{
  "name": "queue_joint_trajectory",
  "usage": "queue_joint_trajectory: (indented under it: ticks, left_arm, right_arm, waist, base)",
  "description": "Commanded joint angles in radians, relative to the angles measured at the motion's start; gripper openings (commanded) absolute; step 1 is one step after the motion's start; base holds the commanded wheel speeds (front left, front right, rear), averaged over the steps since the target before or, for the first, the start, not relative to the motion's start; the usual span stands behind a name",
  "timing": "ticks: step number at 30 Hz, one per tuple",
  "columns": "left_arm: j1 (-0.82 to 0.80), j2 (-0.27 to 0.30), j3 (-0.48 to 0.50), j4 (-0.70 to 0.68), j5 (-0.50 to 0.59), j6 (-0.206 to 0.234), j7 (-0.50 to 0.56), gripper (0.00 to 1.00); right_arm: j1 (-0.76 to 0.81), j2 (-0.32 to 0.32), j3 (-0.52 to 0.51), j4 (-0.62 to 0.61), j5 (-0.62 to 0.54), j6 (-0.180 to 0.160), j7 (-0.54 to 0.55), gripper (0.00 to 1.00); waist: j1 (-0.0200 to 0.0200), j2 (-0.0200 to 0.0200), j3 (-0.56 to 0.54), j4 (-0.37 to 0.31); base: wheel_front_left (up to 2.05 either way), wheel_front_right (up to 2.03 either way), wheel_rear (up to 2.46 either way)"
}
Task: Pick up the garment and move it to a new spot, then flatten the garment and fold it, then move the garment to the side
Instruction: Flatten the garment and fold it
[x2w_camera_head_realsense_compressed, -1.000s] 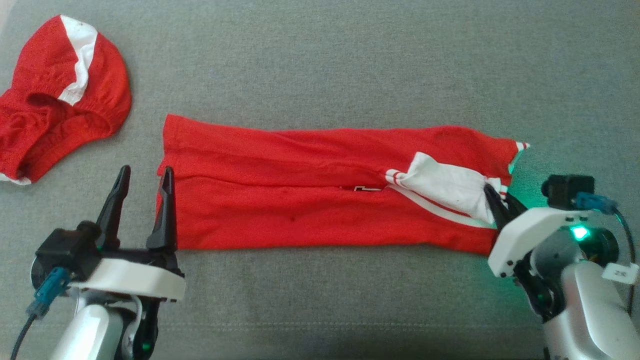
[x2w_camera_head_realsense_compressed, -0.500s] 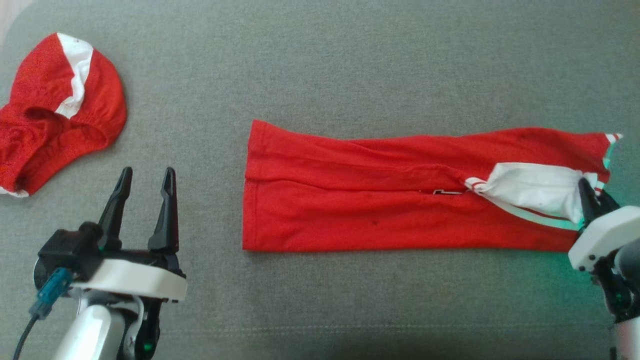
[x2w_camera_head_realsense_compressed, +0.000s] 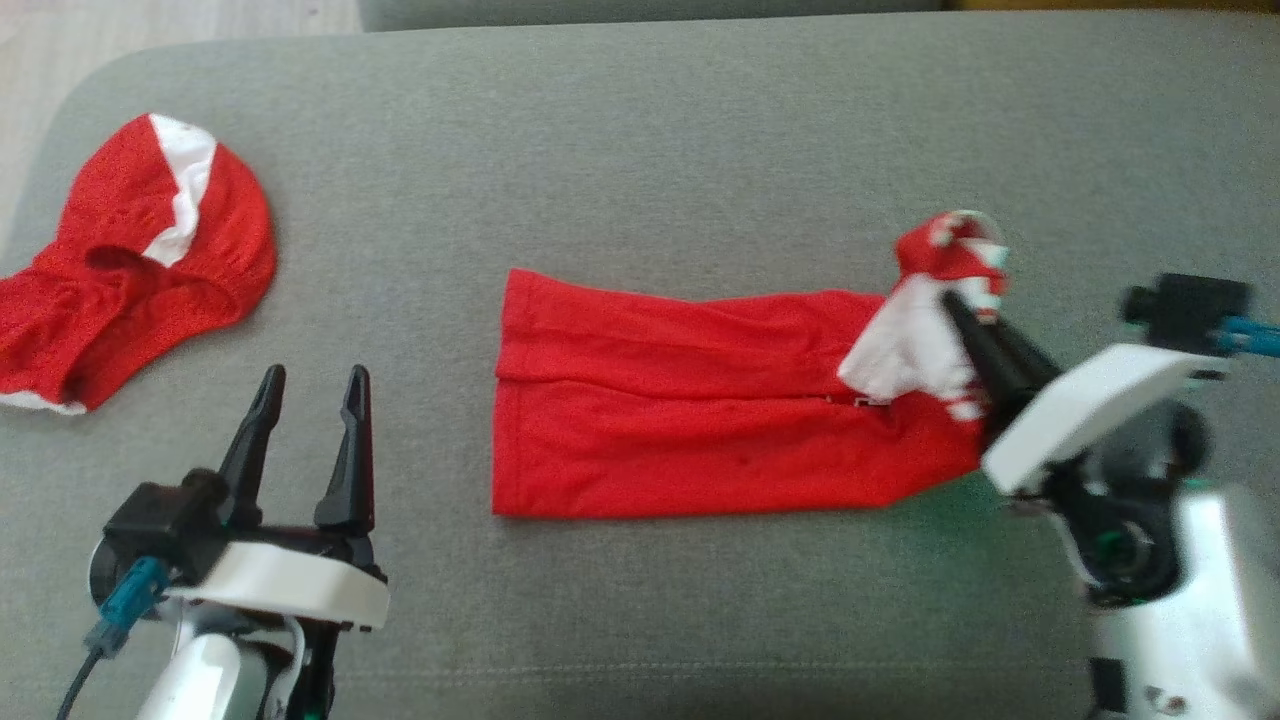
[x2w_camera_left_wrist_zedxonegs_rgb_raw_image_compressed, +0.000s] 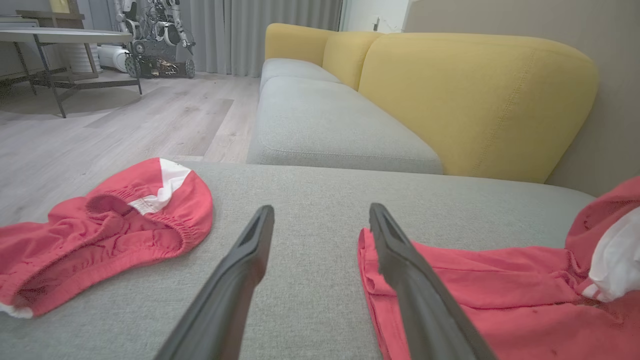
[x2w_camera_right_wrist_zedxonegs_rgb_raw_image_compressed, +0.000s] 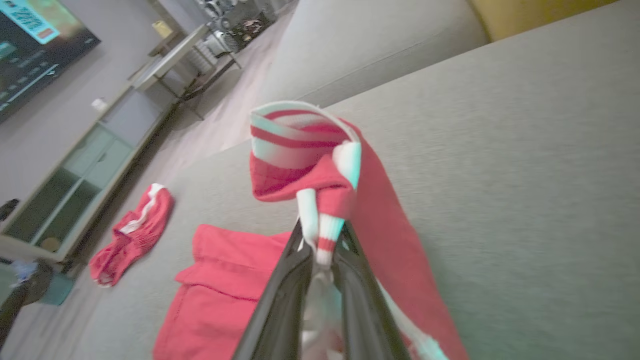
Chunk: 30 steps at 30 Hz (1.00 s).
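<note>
Now the right tool (x2w_camera_head_realsense_compressed: 950, 300) is gripping the red garment (x2w_camera_head_realsense_compressed: 680, 400) by its white-striped end, holding that end raised above the grey sofa cushion (x2w_camera_head_realsense_compressed: 640, 150) while the rest is lying flat. Meanwhile the left tool (x2w_camera_head_realsense_compressed: 315, 378) is hovering open, apart from the garment's other edge.

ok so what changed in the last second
The right gripper, shut on the collar end of the red garment, dragged it toward the robot's right, then lifted that end off the couch and back leftward. The left gripper stayed open and idle; the red shorts did not move.
</note>
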Motion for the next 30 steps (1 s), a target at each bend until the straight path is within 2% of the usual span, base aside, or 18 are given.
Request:
queue_joint_trajectory:
  ticks: [1, 5, 10, 17, 22, 23, 24, 25, 26, 30]
  left_arm:
    - [-0.032, 0.016, 0.034, -0.026, 0.003, -0.001, -0.006, 1.0]
    - [-0.034, 0.012, 0.025, -0.017, 0.003, -0.003, -0.006, 1.0]
    - [-0.034, 0.006, 0.014, -0.008, 0.001, -0.005, -0.005, 1.0]
    - [-0.053, -0.002, 0.004, 0.003, -0.001, -0.012, -0.006, 1.0]
    - [-0.071, -0.007, 0.004, 0.014, -0.002, -0.021, -0.008, 1.0]
    - [-0.074, -0.008, 0.004, 0.016, -0.002, -0.022, -0.008, 1.0]
    - [-0.074, -0.008, 0.004, 0.016, -0.002, -0.022, -0.008, 1.0]
    - [-0.078, -0.009, 0.005, 0.018, -0.002, -0.023, -0.009, 1.0]
    - [-0.081, -0.01, 0.005, 0.021, -0.001, -0.024, -0.009, 1.0]
    - [-0.091, -0.01, 0.011, 0.028, 0.005, -0.025, -0.01, 1.0]
  right_arm:
    - [-0.05, 0.009, 0.045, -0.031, 0.019, -0.001, -0.004, 0.0]
    - [-0.069, 0.012, 0.189, 0.044, 0.141, -0.001, -0.063, 0.0]
    - [-0.117, 0.012, 0.381, 0.172, 0.293, -0.001, -0.205, 0.0]
    - [-0.244, 0.012, 0.587, 0.369, 0.417, -0.001, -0.416, 0.0]
    - [-0.329, 0.012, 0.704, 0.479, 0.492, -0.001, -0.511, 0.0]
    - [-0.344, 0.012, 0.724, 0.496, 0.504, -0.001, -0.526, 0.34]
    - [-0.344, 0.012, 0.724, 0.496, 0.504, -0.001, -0.526, 0.34]
    - [-0.357, 0.012, 0.743, 0.51, 0.517, -0.001, -0.541, 0.85]
    - [-0.368, 0.012, 0.762, 0.52, 0.532, -0.001, -0.552, 1.0]
    - [-0.418, 0.012, 0.83, 0.539, 0.583, -0.001, -0.624, 1.0]
  waist:
    - [0.0, 0.0, -0.004, 0.012]
    - [0.0, 0.0, -0.009, 0.046]
    - [0.0, 0.0, -0.007, 0.087]
    - [0.0, 0.0, 0.018, 0.126]
    - [0.0, 0.0, 0.038, 0.138]
    - [0.0, 0.0, 0.042, 0.139]
    - [0.0, 0.0, 0.042, 0.139]
    - [0.0, 0.0, 0.046, 0.139]
    - [0.0, 0.0, 0.049, 0.139]
    - [0.0, 0.0, 0.059, 0.127]
  base:
    - [0.0, 0.0, 0.0]
    - [0.0, 0.0, 0.0]
    - [0.0, 0.0, 0.0]
    - [0.0, 0.0, 0.0]
    - [0.0, 0.0, 0.0]
    - [0.0, 0.0, 0.0]
    - [0.0, 0.0, 0.0]
    - [0.0, 0.0, 0.0]
    - [0.0, 0.0, 0.0]
    - [0.0, 0.0, 0.0]
